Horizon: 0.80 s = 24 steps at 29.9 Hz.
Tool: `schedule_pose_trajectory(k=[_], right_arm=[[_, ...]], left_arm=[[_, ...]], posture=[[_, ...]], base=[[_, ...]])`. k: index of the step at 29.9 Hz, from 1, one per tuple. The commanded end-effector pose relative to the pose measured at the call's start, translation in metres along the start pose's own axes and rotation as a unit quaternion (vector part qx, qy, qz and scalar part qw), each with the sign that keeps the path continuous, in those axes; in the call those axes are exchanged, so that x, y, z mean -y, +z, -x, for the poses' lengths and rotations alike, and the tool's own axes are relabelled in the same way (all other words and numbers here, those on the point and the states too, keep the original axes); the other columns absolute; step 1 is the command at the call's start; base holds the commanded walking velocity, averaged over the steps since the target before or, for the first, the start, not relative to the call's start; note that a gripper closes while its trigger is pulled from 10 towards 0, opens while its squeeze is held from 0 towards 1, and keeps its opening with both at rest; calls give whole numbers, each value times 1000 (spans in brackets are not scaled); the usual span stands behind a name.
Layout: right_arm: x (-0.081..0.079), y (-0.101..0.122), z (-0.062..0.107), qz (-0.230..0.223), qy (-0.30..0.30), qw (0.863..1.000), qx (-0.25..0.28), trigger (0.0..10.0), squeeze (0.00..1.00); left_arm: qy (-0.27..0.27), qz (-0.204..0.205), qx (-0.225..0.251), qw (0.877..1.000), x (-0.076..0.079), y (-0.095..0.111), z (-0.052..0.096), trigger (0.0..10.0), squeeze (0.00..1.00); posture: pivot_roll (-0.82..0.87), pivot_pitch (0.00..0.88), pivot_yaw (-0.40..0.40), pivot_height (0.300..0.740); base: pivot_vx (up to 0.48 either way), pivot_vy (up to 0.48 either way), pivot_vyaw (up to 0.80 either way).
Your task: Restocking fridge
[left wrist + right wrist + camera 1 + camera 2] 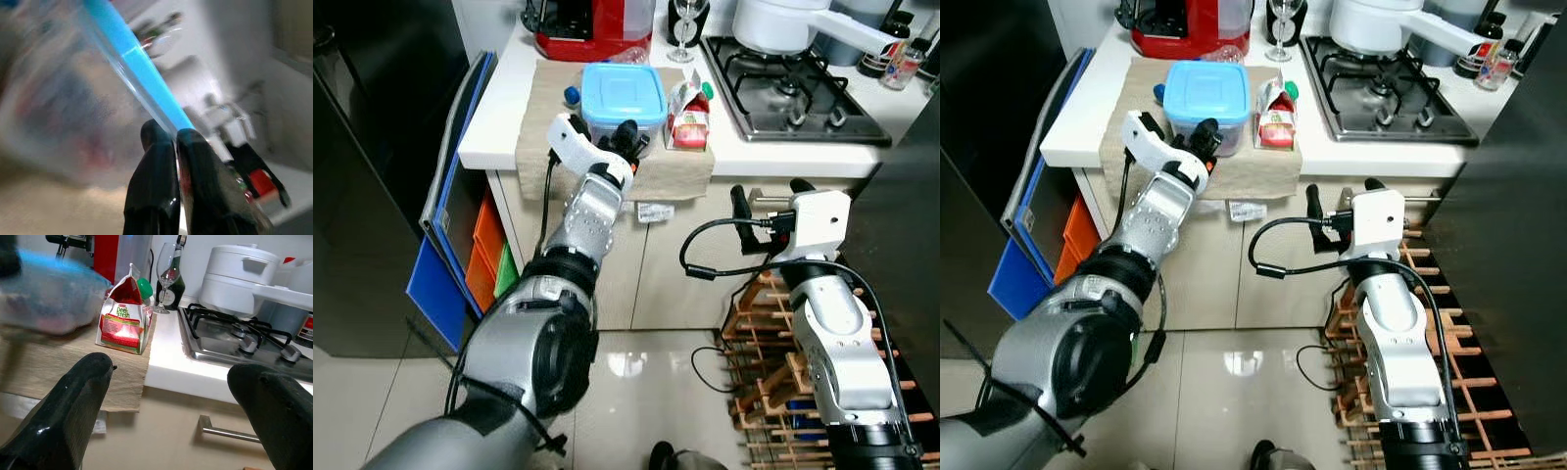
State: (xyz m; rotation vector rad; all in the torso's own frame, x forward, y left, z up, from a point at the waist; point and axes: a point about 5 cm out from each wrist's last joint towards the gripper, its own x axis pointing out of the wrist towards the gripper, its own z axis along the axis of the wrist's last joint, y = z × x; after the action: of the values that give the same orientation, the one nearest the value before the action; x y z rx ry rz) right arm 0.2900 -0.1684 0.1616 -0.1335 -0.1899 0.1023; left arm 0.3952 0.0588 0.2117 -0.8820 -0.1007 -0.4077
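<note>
A clear food container with a blue lid (623,93) is held over a beige mat (677,168) on the white counter. My left gripper (628,137) is at its near edge. In the left wrist view the fingers (155,161) are pinched together on the lid's blue rim (132,58). A red and white carton with a green cap (689,117) stands upright right of the container. My right gripper (769,196) hangs open in front of the cupboard, just below the counter edge. In the right wrist view the carton (124,318) lies ahead of it.
A red coffee machine (597,24) and a wine glass (683,24) stand behind the mat. A gas hob (793,93) with a white pot (773,22) is to the right. Blue boards (450,196) lean at the left, and a wooden rack (773,372) stands low on the right.
</note>
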Motion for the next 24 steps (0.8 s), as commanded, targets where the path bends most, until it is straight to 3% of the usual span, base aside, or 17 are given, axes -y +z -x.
schedule_pose_trajectory(k=[1, 6, 10, 14, 20, 24], right_arm=[[1, 2, 0, -1, -2, 1000, 1, 10000, 188], [0, 1, -1, -1, 1, 1000, 1, 10000, 184], [0, 1, -1, -2, 2, 1000, 1, 10000, 188], [-1, 0, -1, -2, 5, 1000, -1, 10000, 192], [-1, -1, -1, -1, 5, 1000, -2, 10000, 192], [0, -1, -1, 1, 5, 1000, -3, 10000, 188]], left_arm=[[-78, -39, 19, 996, 28, 10, -3, 0, 0], [-84, -49, 39, 995, 33, 25, 3, 0, 0], [-77, -47, 37, 995, 30, 25, 6, 0, 0], [-51, -48, 17, 997, 18, 18, 16, 0, 0], [-21, -54, 2, 998, 7, 13, 19, 0, 0], [28, -64, -19, 997, -10, 5, 21, 0, 0]], posture=[[-160, 44, -50, 740], [-146, 40, -54, 740], [-139, 34, -57, 740], [-137, 28, -58, 740], [-139, 25, -59, 740], [-142, 23, -59, 740]], base=[[0, 0, 0], [0, 0, 0], [0, 0, 0], [0, 0, 0], [0, 0, 0], [0, 0, 0]])
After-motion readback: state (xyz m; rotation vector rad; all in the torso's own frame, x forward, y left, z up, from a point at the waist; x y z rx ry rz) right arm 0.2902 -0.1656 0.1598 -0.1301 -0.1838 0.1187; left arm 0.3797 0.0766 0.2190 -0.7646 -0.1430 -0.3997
